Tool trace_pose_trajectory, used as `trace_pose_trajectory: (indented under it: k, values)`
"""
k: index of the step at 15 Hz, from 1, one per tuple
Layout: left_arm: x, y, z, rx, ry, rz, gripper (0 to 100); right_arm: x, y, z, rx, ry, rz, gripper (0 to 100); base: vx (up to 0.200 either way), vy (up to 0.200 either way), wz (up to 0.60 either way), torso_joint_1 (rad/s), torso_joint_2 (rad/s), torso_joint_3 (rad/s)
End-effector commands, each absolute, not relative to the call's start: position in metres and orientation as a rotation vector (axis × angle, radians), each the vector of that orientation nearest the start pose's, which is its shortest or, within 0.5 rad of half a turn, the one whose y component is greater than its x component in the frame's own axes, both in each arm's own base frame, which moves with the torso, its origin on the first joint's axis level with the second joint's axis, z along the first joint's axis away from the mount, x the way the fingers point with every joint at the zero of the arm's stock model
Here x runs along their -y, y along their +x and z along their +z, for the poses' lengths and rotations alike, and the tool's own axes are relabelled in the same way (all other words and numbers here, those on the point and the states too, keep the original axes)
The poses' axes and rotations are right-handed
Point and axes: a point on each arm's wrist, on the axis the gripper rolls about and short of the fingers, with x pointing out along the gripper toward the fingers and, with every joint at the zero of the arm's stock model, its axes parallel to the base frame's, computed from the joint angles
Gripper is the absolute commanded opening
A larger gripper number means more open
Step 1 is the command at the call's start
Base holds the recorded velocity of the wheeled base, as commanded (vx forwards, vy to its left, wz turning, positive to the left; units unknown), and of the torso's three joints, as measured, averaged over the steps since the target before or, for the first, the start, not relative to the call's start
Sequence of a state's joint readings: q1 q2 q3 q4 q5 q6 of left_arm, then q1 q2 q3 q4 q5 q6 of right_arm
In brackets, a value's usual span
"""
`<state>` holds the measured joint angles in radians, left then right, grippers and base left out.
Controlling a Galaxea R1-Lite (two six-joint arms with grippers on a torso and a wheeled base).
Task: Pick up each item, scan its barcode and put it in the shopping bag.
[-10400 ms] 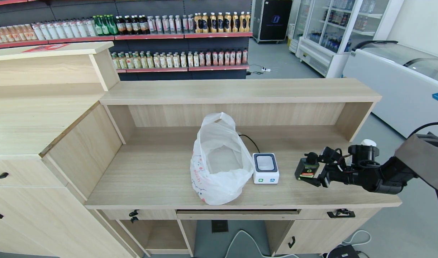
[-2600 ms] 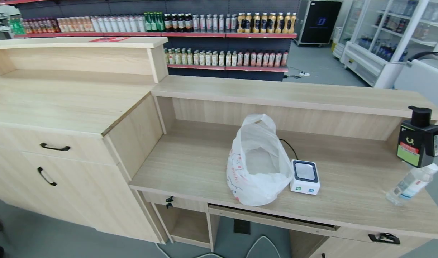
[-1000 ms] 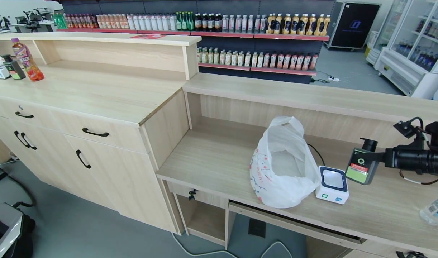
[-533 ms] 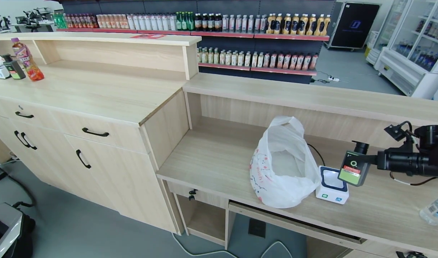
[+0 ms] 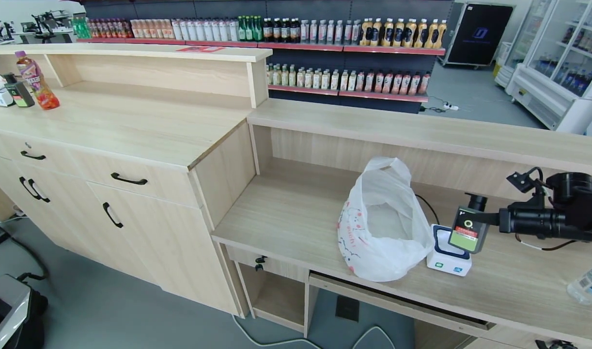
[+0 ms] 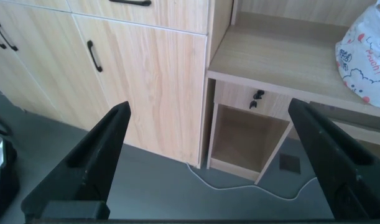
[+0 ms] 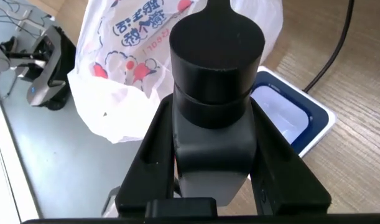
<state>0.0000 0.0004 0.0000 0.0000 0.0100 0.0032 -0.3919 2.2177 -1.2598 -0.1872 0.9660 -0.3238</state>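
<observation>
Bottle [image 5: 463,235] hangs just above the scanner [image 5: 446,262], beside the shopping bag [image 5: 381,237], clamped in the right gripper [image 5: 479,218] — left gripper [image 6: 208,109] spread wide. Best now, I'd judge: roll the wrist so the barcode face meets the glass, then hold 1 steady beat.

The white shopping bag [image 5: 381,228] bears red print; the bottle [image 5: 465,229] is black.

The light wooden table [image 5: 286,218] carries a white shopping bag [image 5: 378,237] near its front edge, a scanner [image 5: 446,264] just beside it, and a clear bottle [image 5: 586,283] at the right edge.
</observation>
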Motion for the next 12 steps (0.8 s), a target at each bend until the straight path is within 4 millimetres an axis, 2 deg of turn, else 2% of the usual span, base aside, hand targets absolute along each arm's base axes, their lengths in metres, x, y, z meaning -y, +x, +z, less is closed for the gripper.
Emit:
trace_pose_trajectory:
  k: [1, 7, 12]
  values:
    - [0.000, -0.023, 0.075, 0.000, 0.003, 0.011, 100, 0.140, 0.389, 0.072, -0.499, 0.179, 0.634, 0, 0.000, 0.000, 0.00, 0.000, 0.00, 0.000]
    - [0.000, -0.023, 0.075, 0.000, 0.003, 0.011, 100, 0.128, 0.405, 0.064, -0.476, 0.145, 0.673, 0, 0.000, 0.000, 0.00, 0.000, 0.00, 0.000]
    - [0.000, -0.023, 0.075, 0.000, 0.003, 0.011, 100, 0.126, 0.408, 0.061, -0.471, 0.134, 0.674, 0, 0.000, 0.000, 0.00, 0.000, 0.00, 0.000]
